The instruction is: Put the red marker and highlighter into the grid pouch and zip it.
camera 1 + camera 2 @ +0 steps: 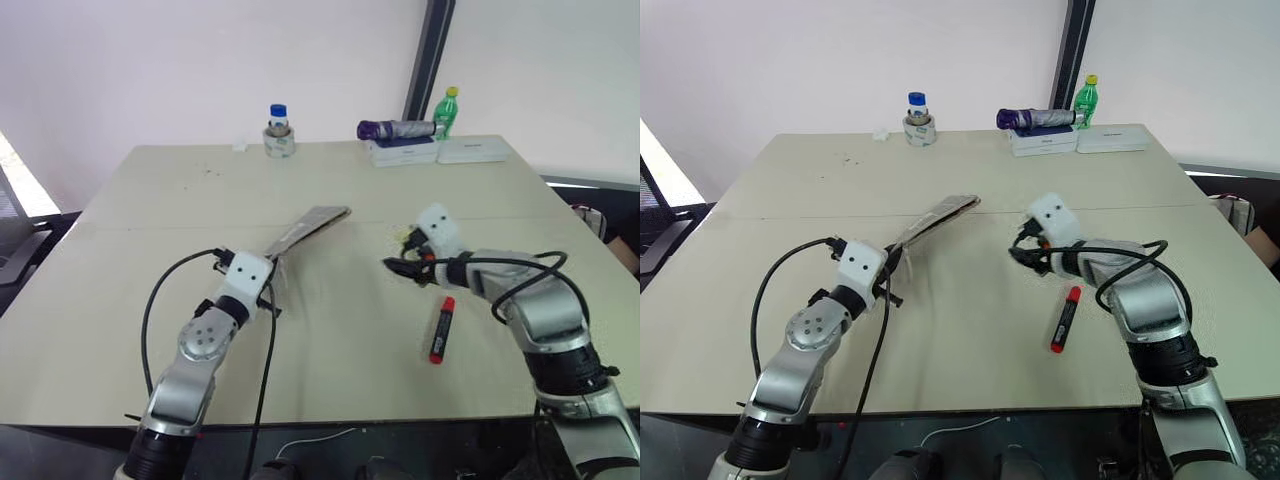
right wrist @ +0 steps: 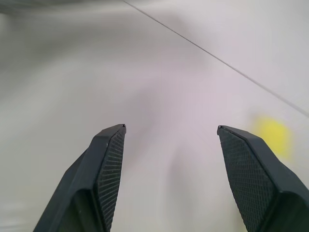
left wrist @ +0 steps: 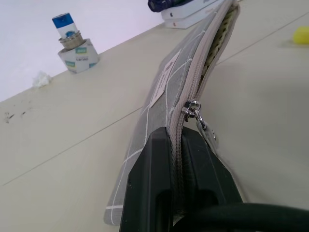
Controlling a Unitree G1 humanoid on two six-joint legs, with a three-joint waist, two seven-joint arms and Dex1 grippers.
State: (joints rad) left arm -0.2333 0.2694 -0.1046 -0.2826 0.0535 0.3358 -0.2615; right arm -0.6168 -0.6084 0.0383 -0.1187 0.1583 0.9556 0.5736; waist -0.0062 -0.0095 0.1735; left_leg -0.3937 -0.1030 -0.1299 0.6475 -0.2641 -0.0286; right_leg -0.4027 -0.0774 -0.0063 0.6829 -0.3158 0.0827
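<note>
Left gripper (image 3: 176, 193) is clenched on the grid pouch (image 1: 310, 226), holding it on edge with the zip up for loading, while the right gripper (image 2: 171, 145) hangs spread and empty, red marker (image 1: 442, 328) at its 5 o'clock.

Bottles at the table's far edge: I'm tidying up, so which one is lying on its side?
None; the purple thing lying across the white boxes is a folded umbrella. The blue-capped bottle and the green bottle both stand upright.

A broad beige rectangular table (image 1: 180, 200) with a thin seam across it stands before a plain white wall (image 1: 150, 60); a dark vertical post (image 1: 428, 55) rises right of centre.
</note>
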